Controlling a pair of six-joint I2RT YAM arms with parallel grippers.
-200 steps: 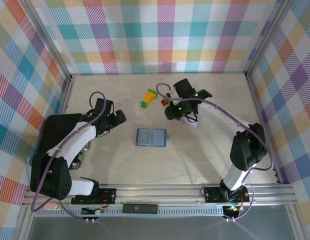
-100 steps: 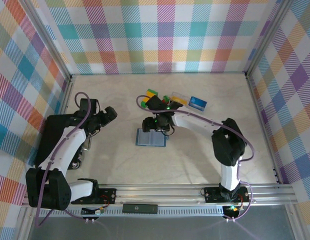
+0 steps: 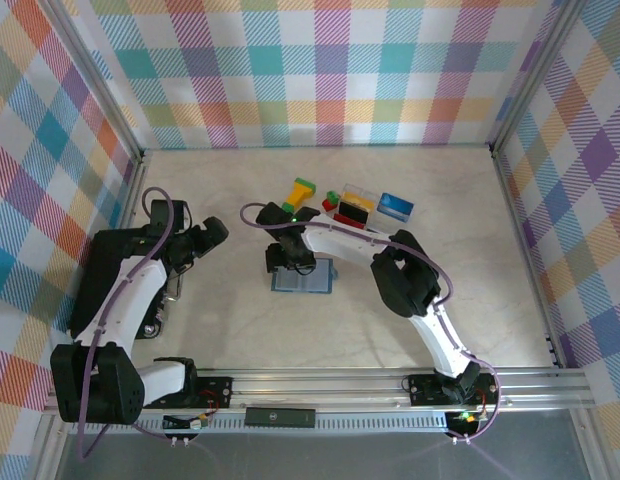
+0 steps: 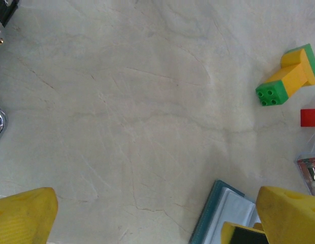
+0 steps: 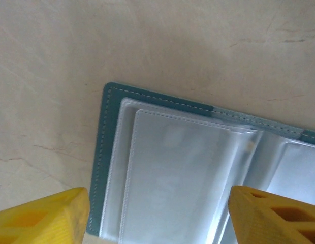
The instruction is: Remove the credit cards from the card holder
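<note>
Reaching back over the open card holder

The right arm has swung from the back of the pale marble-look counter (image 3: 440, 290) to the flat slate-blue card holder (image 3: 315, 278), which lies open in the middle. The right fingers (image 5: 40, 213) hang wide apart just above its left page, holding nothing. That page's clear pockets look empty. A small bright blue card (image 3: 395, 207) and a clear box with yellow, black and red things in it lie out near the back, so part of the job looks done. The left fingers (image 4: 20, 213) stand wide too, off to the left, holding nothing. Bare counter lies all round the holder. The yellow-and-green block (image 3: 300, 193) sits behind it, apart.
</note>
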